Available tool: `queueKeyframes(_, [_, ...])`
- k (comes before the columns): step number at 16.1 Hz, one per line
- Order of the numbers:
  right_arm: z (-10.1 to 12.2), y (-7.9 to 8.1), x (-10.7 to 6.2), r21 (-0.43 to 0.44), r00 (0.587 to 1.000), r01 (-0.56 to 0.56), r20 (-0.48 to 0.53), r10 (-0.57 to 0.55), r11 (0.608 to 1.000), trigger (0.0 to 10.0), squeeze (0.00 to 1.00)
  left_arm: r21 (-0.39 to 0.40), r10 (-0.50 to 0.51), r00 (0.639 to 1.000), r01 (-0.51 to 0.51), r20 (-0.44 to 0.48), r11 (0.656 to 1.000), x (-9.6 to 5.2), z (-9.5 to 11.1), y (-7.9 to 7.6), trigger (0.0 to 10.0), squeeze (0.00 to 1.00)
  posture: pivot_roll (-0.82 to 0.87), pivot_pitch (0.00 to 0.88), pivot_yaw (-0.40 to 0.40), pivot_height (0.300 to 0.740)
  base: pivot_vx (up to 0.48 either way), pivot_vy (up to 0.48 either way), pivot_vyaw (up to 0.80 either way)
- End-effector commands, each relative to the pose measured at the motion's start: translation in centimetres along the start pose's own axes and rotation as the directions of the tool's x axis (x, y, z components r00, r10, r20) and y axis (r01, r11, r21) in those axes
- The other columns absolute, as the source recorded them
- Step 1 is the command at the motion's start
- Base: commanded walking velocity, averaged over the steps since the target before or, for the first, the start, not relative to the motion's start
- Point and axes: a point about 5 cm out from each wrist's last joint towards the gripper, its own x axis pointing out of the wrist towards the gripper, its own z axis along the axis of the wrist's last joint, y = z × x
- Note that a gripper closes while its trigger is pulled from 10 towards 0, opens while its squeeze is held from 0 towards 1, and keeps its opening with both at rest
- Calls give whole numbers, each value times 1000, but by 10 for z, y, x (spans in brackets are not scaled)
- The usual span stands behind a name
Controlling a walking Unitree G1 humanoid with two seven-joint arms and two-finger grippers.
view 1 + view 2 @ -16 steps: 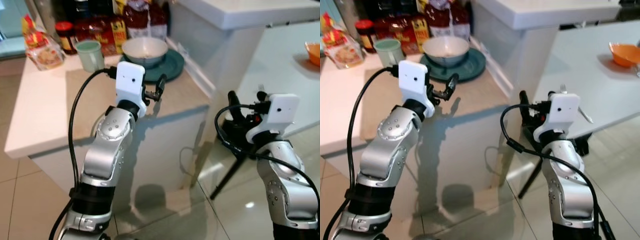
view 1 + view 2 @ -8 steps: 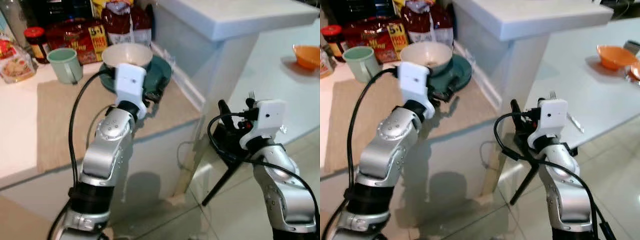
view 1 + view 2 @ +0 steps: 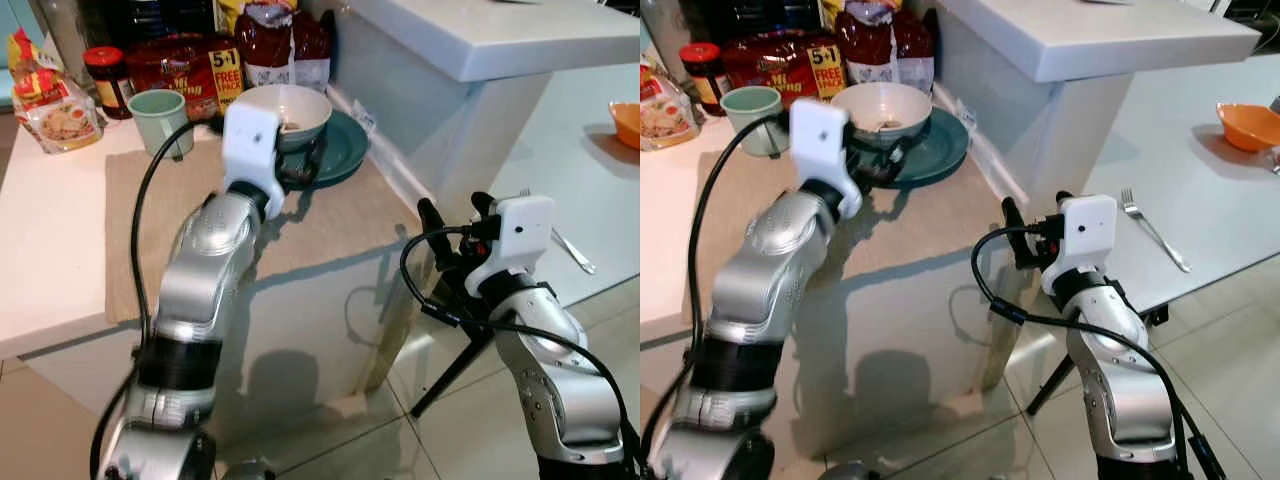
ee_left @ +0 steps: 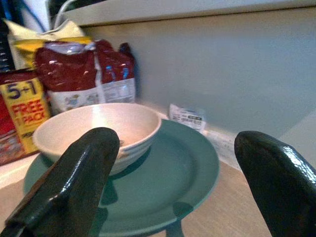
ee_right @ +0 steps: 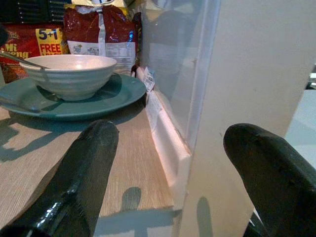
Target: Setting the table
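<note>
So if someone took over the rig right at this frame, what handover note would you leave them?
Left hand: open, holding nothing, at the near rim of the teal plate on the counter.
Right hand: open, holding nothing, low beside the counter's corner.
Things: white bowl sits on the plate, green mug to its left; fork and orange bowl already lie on the dining table.
Done: nothing gripped yet.
Left: probably grasp the plate with bowl and carry it to the table.
</note>
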Motion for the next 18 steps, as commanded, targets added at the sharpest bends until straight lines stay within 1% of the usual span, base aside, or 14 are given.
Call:
queueKeyframes(1, [3, -2, -2, 0, 1000, -7, 4, 7, 1000, 10000, 0, -5, -34, 999, 34, -27, 999, 9, 0, 3, 10000, 1000, 30, 50, -38, 740, 0, 0, 0])
queueKeyframes(2, [3, -1, -2, 0, 1000, -18, 5, 18, 1000, 10000, 0, -8, -36, 999, 36, -40, 999, 15, 1, 8, 10000, 1000, 28, 48, -36, 740, 0, 0, 0])
queueKeyframes(3, [4, 0, -2, 2, 999, -35, 5, 35, 999, 10000, 0, 6, -19, 998, 19, -53, 1000, 23, 3, 16, 10000, 1000, 27, 48, -34, 740, 0, 0, 0])
queueKeyframes(4, [4, 1, -2, 6, 999, -53, 6, 53, 999, 10000, 0, 27, -11, 998, 13, -63, 1000, 27, 3, 21, 10000, 1000, 21, 45, -27, 740, 0, 0, 0])
queueKeyframes(5, [5, 6, -4, 18, 994, -106, 5, 105, 994, 10000, 0, 65, 13, 998, -9, -68, 998, 37, 7, 32, 10000, 965, 18, 44, -24, 740, 0, 0, 0])
queueKeyframes(6, [5, 8, -5, 24, 992, -128, 4, 128, 991, 10000, 0, 64, 26, 998, -22, -63, 998, 39, 9, 35, 10000, 412, 18, 44, -24, 740, 0, 0, 0])
queueKeyframes(7, [4, 15, -7, 37, 982, -189, -3, 189, 981, 10000, 0, 58, 18, 998, -14, -64, 998, 47, 12, 40, 10000, 0, 9, 40, -17, 740, 0, 0, 0])
queueKeyframes(10, [2, 21, -9, 45, 971, -238, -19, 239, 970, 10000, 0, 46, 3, 997, 1, -75, 999, 53, 12, 42, 10000, 0, 7, 40, -16, 740, 0, 0, 0])
queueKeyframes(12, [1, 24, -11, 62, 961, -271, -32, 273, 961, 10000, 0, -24, -40, 996, 38, -85, 999, 59, 10, 44, 10000, 0, 4, 43, -14, 740, 0, 0, 0])
queueKeyframes(13, [0, 25, -12, 69, 959, -280, -36, 283, 958, 10000, 0, -30, -38, 995, 35, -92, 999, 60, 9, 47, 10000, 0, 4, 44, -13, 740, 0, 0, 0])
queueKeyframes(15, [0, 26, -14, 81, 954, -293, -41, 297, 953, 10000, 0, -30, -44, 992, 41, -118, 999, 60, 6, 52, 10000, 0, 5, 47, -14, 740, 0, 0, 0])
queueKeyframes(16, [0, 26, -14, 82, 951, -300, -44, 305, 950, 10000, 0, -12, -42, 991, 41, -131, 999, 61, 3, 54, 10000, 0, 6, 47, -13, 740, 0, 0, 0])
queueKeyframes(18, [0, 27, -15, 87, 949, -307, -46, 312, 948, 10000, 0, -5, -44, 987, 43, -156, 999, 60, -2, 58, 10000, 0, 3, 48, -12, 740, 0, 0, 0])
